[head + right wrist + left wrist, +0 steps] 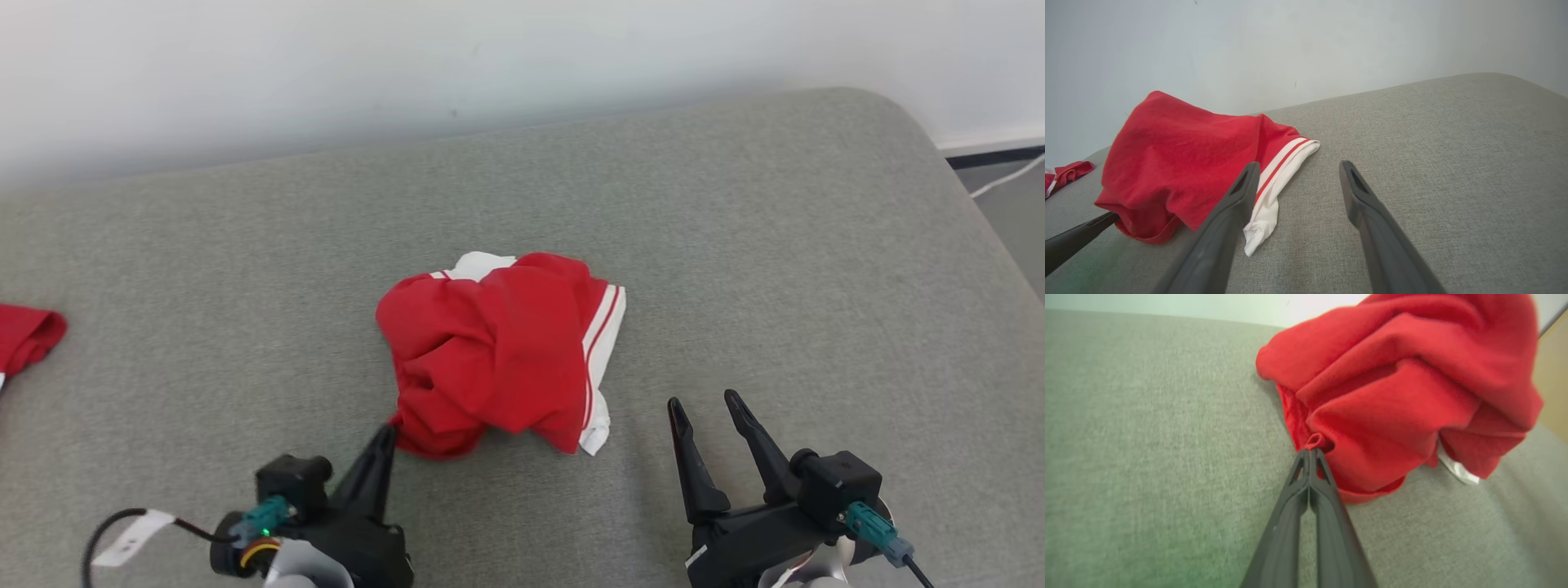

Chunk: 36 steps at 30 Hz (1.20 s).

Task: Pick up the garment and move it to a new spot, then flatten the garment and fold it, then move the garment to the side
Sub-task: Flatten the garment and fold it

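The crumpled red garment (498, 351) with white trim is sitting mid-way across the gray cushion (775, 245). The left gripper (1309, 451) is pinching a little fold at its near left edge, fingers pressed together. The right gripper (702, 400) is hovering spread and empty just to the garment's near right. Another red cloth (24, 335) is lying way off left.

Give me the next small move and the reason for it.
Probably raise the left end effector a little: it is shut on a fold at the near edge of the crumpled garment, which lies in a heap. The right end effector is open and apart from it, so only the left has a hold.
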Available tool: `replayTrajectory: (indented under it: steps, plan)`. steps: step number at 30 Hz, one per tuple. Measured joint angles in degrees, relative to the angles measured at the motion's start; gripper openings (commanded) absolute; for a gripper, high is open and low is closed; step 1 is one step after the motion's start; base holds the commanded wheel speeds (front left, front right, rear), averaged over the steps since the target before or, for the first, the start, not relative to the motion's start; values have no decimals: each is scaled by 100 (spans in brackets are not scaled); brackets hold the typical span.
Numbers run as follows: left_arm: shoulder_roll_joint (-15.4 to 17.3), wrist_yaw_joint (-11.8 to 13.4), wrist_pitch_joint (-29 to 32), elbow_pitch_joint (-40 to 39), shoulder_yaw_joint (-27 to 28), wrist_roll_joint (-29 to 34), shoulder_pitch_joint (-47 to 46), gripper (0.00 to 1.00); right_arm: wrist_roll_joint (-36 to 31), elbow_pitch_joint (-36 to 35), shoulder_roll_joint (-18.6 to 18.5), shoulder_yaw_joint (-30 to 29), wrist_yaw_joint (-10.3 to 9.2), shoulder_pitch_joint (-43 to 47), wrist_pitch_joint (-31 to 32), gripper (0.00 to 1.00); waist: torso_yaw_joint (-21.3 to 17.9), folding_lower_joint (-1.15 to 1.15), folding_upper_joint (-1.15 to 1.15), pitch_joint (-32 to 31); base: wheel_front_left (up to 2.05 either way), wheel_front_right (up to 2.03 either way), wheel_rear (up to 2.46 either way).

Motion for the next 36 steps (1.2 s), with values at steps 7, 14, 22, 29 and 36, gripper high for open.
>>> replayTrajectory:
  steps: [7, 14, 22, 29, 36]
  plan:
    - [271, 179, -158, -959, 505, -264, 54, 0, -12, -37, 2, -31, 0, 101, 30, 100, 332, 0, 0, -110, 0, 0, 0]
    - [608, 399, 32, -2182, 767, -455, 600, 0, -11, -73, 4, -67, 0, 122, 40, 100, 716, 0, 0, -224, 0, 0, 0]
    - [911, 789, 216, -2910, 965, -482, 1412, 0, -10, -76, 3, -92, 0, 139, 43, 100, 981, 0, 0, -282, 0, 0, 0]
    - [936, 859, 142, -2548, 940, -550, 1935, 0, -11, -53, 1, -115, 0, 152, 88, 100, 1002, 0, 0, -249, 0, 0, 0]
    - [723, 725, -73, -1947, 906, -645, 2008, 0, -55, -67, 2, -178, 0, 203, 138, 100, 1042, 0, 0, -260, 0, 0, 0]
